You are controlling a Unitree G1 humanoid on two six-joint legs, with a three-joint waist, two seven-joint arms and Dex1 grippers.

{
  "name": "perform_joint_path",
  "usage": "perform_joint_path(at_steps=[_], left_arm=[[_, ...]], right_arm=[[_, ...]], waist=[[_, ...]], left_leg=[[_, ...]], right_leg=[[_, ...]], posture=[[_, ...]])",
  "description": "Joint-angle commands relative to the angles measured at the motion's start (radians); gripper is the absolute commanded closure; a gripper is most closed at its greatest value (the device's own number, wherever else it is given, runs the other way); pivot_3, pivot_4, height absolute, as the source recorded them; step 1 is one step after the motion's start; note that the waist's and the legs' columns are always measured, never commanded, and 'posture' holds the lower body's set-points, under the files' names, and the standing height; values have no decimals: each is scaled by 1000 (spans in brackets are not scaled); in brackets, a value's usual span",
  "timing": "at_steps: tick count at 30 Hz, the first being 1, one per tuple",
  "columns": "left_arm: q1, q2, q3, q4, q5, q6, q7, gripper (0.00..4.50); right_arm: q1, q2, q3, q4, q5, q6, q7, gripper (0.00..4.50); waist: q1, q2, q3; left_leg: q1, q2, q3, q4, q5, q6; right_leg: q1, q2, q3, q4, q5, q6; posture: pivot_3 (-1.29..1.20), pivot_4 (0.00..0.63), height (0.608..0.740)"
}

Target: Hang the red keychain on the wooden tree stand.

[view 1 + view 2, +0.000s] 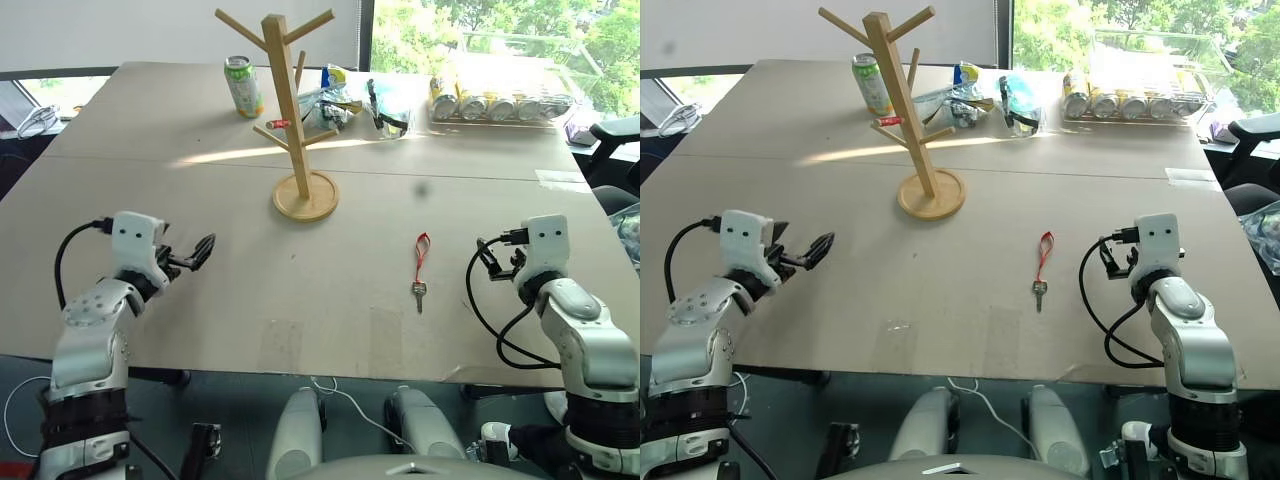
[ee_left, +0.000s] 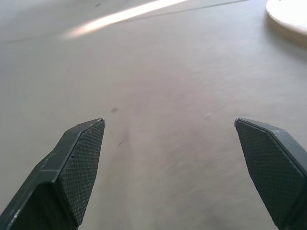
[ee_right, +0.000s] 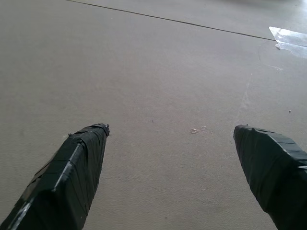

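The red keychain (image 1: pixel 421 262), a thin red cord loop with a small silver key at its near end, lies flat on the table right of centre. The wooden tree stand (image 1: pixel 297 112) rises upright from its round base further back, left of the keychain. My left gripper (image 1: pixel 196 254) hovers open over the table at the near left, far from both. My right gripper (image 1: pixel 498 260) is open at the near right, a short way right of the keychain. In both wrist views the fingers (image 2: pixel 79 163) (image 3: pixel 79 167) are spread wide over bare table.
A green drink can (image 1: pixel 243 86) stands behind the stand. Plastic-wrapped clutter (image 1: pixel 345 100) and a clear tray of cans (image 1: pixel 500 100) line the far edge. A small red-tipped item (image 1: pixel 279 123) lies near the stand's pegs. Tape (image 1: pixel 560 178) marks the table at right.
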Motion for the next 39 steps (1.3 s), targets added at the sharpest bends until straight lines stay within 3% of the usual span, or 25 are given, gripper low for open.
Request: perform_joint_path(at_steps=[1,4,12,24,39], left_arm=[[-26,76,-51,-154,-109,98,-162,36],[-53,120,-88,-225,-169,165,-241,36],[-141,191,-199,-378,-294,268,-425,36],[-214,189,-228,-412,-306,289,-442,36],[-200,297,-187,-502,-429,356,-549,36]], right_arm=[[-45,-21,-49,-190,120,252,31,0],[-86,-17,-59,-278,190,412,41,0],[-186,161,-40,-392,240,745,-10,0],[-198,138,168,-247,176,638,-44,0],[-214,197,219,-114,120,565,-73,0]], waist=[[-2,0,0],[-3,1,1],[-3,1,1],[-5,1,1],[-13,0,1]], left_leg=[[0,0,0,0,0,0],[0,0,0,0,0,0],[-1,0,0,0,0,0],[-1,0,0,0,0,0],[-1,1,0,0,0,0]], right_leg=[[0,0,0,0,0,0],[0,0,0,0,0,0],[-1,1,0,0,-1,1],[-2,1,0,-1,-2,2],[-2,2,0,-1,-2,4]], posture=[[0,150,732],[0,150,732],[0,150,732],[0,150,732],[0,150,732]])
